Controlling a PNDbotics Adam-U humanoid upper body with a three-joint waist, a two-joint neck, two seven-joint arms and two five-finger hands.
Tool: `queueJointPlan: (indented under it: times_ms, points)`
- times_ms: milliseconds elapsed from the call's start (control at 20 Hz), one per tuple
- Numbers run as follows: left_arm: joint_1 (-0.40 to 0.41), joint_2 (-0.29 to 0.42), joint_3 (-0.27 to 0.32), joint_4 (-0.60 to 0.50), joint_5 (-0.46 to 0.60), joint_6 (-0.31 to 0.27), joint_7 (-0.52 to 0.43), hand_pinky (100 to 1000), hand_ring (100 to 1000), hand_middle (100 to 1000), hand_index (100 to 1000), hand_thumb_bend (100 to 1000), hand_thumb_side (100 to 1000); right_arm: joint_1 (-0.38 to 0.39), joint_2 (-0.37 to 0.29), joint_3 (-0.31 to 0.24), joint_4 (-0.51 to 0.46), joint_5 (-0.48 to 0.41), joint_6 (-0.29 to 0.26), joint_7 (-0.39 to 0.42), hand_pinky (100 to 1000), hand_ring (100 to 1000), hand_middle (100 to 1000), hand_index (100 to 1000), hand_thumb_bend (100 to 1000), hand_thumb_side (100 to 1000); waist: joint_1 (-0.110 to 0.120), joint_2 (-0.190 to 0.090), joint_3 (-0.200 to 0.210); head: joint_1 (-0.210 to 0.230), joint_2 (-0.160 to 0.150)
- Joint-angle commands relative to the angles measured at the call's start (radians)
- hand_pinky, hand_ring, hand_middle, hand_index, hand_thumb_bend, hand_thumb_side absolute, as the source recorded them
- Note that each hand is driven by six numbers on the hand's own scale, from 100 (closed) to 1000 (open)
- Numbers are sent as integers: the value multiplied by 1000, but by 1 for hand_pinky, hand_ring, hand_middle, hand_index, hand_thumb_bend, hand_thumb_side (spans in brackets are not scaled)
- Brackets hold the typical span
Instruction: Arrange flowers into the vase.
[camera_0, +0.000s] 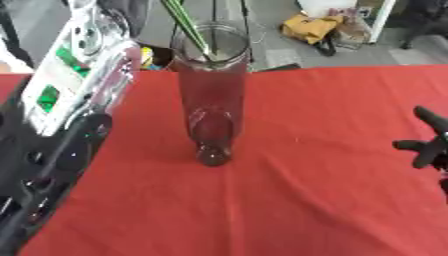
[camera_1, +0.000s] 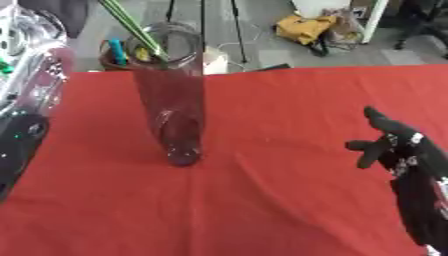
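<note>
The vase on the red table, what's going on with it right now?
The clear vase stands upright on the red tablecloth, with green flower stems going into its mouth from above. The robot's left arm reaches up along the left side; its hand is near the vase. The right hand hovers open at the right, holding nothing.

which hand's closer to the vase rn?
The left one: it's at the upper left, its arm rising along the left edge beside the vase. The right hand rests open, well off to the vase's right.
</note>
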Motion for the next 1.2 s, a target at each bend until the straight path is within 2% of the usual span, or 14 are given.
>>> queueJointPlan:
  times_ms: [50, 250, 600, 900, 1200]
  points:
    - [-16, 4, -4, -5, -11, -3, -12, 100, 100, 100, 122, 421, 733, -6, -4, -8, -20, -2, -1, 3, 740, 1000, 439, 839, 100, 1000, -2, -18, 0, -3, -10]
    - [-15, 2, -5, -1, -14, -8, -32, 100, 100, 100, 129, 421, 753, -7, -4, -8, -20, -2, -1, 4, 740, 1000, 439, 839, 100, 1000, -1, -16, -1, -3, -12]
    - [-21, -5, 0, 35, -32, -65, -70, 100, 100, 100, 132, 402, 792, -9, -4, -7, -20, -1, -2, 7, 740, 1000, 438, 839, 100, 1000, 3, -9, -7, -2, -26]
    - [-22, -7, 0, 75, -92, -84, -92, 100, 100, 100, 128, 361, 791, -10, -4, -6, -20, -1, -2, 11, 741, 1000, 437, 840, 100, 1000, 5, 0, -9, -4, -32]
    - [-22, -3, 5, 100, -164, -96, -93, 100, 100, 100, 129, 373, 784, -10, -4, -5, -20, 0, -2, 14, 742, 1000, 435, 839, 100, 1000, 6, 6, -7, -5, -34]
